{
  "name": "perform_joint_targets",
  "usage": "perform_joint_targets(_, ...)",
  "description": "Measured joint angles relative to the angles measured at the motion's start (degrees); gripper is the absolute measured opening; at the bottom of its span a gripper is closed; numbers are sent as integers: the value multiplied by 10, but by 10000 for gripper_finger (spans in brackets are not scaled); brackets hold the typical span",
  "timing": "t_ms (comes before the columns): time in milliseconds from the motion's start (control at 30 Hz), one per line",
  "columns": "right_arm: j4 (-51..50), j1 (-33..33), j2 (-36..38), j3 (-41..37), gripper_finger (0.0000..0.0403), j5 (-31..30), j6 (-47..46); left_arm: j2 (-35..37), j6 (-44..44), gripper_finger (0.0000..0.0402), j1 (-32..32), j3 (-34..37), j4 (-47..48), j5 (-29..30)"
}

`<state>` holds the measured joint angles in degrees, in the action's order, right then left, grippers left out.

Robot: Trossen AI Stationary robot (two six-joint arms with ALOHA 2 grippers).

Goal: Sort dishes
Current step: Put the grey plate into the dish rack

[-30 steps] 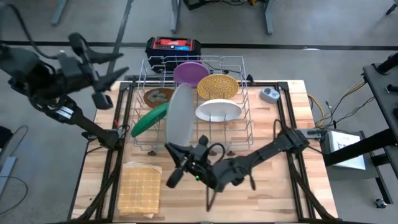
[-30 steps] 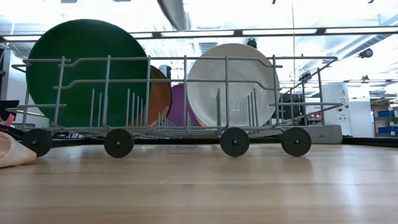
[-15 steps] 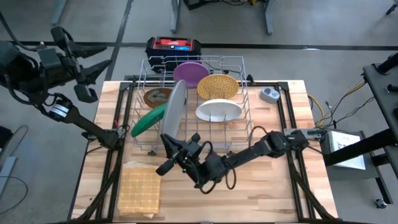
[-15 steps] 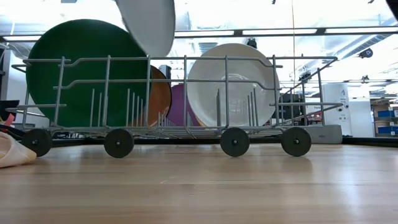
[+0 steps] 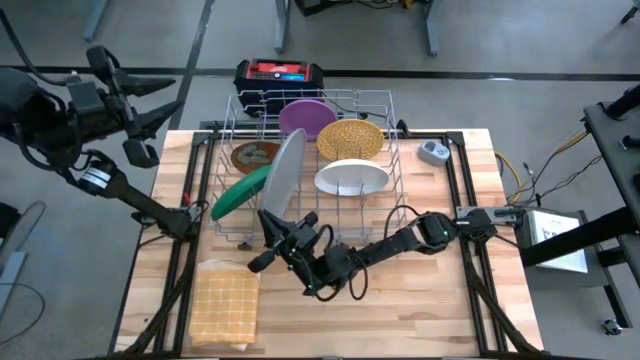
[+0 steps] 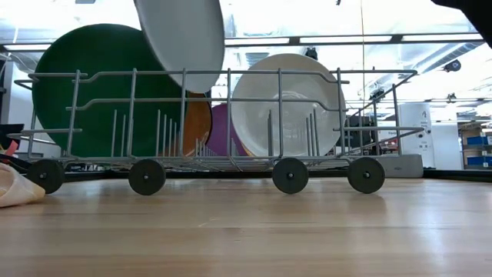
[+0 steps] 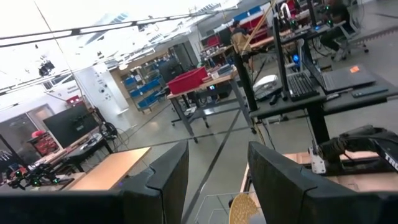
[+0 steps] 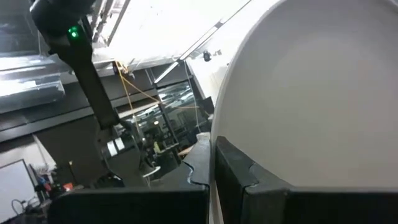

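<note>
**Six plates, one wire rack, two arms: the grey plate held on edge over the rack.**

Five plates stand or lean inside the wire rack (image 5: 390, 150) on the wooden surface (image 5: 450, 320): one purple plate (image 5: 306, 116), one yellow speckled plate (image 5: 350, 139), one white plate (image 5: 351, 177), one green plate (image 5: 240, 192) and one brown blotched plate (image 5: 252, 155). The sixth, the grey plate (image 5: 286, 178), is upright on edge above the rack's near left part, its near rim clamped between the fingers of the right gripper (image 5: 272, 235), which is clenched on it. The left gripper (image 5: 148, 113) hangs off the surface's far left corner, its fingers spread and holding nothing. One tan waffle cloth (image 5: 225, 301) lies near the front left corner; one small grey-blue gadget (image 5: 433, 152) sits right of the rack.
</note>
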<state>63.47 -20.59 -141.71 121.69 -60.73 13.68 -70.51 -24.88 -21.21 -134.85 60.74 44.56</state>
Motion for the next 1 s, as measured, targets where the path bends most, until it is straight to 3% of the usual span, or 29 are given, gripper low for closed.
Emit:
perform_joint_targets(500,-30,12,0,-62,0,-6,-160,-1,1,155,0,0,8,0)
perform_joint_targets(800,-32,12,0,-84,0,-68,-181,-4,1,155,0,0,8,0)
perform_joint_targets(1000,-52,11,0,-87,0,-70,-184,-8,1,155,0,0,12,0)
